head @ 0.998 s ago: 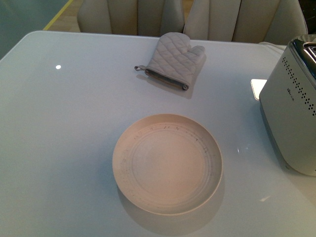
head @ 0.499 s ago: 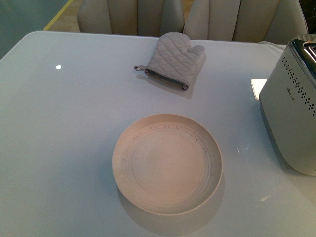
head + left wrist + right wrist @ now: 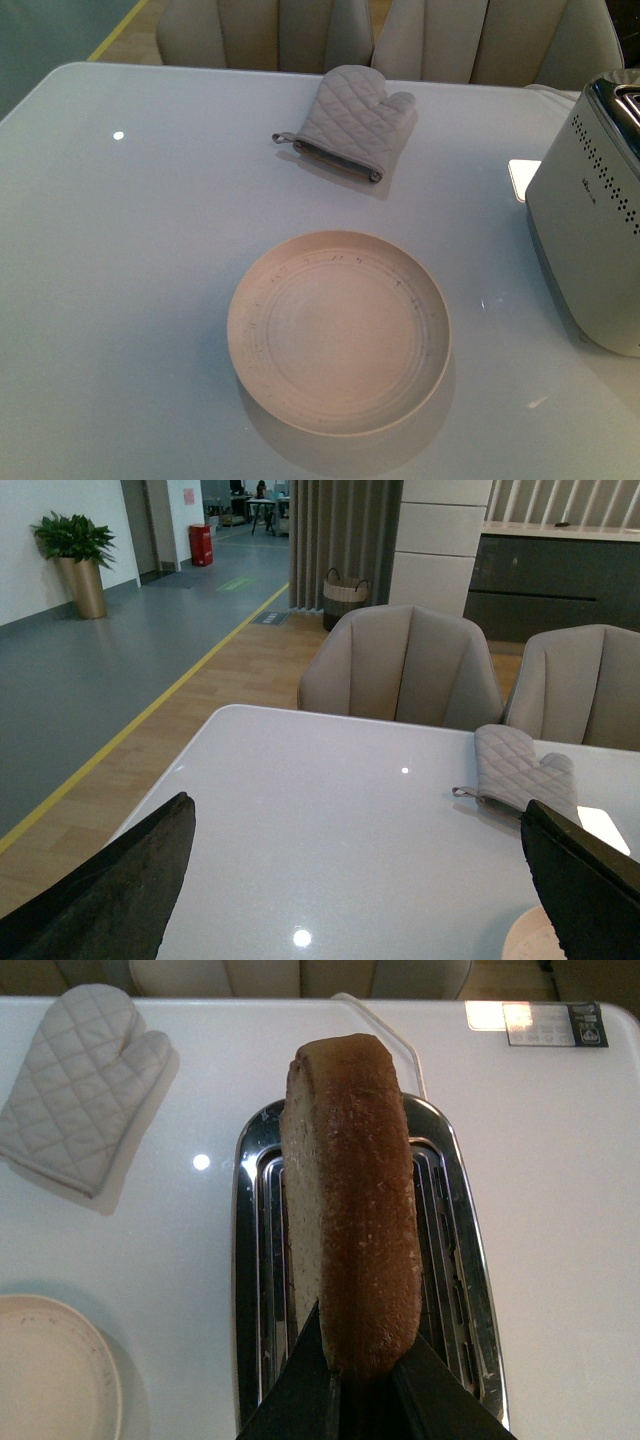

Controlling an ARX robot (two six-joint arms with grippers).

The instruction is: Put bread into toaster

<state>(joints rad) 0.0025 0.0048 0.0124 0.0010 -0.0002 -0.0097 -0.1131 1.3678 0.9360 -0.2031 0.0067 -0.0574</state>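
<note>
While your right gripper (image 3: 365,1360) clamps the bread (image 3: 350,1200) above the toaster (image 3: 452,1260), your left gripper (image 3: 350,880) stands apart.

brown-crusted bread (image 3: 350,1210) stands edge-on over the chrome slots of the silver perforated toaster (image 3: 590,230).

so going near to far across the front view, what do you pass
round beige ceramic plate → grey quilted fabric oven mitt → beige upholstered chairs behind the table
</note>
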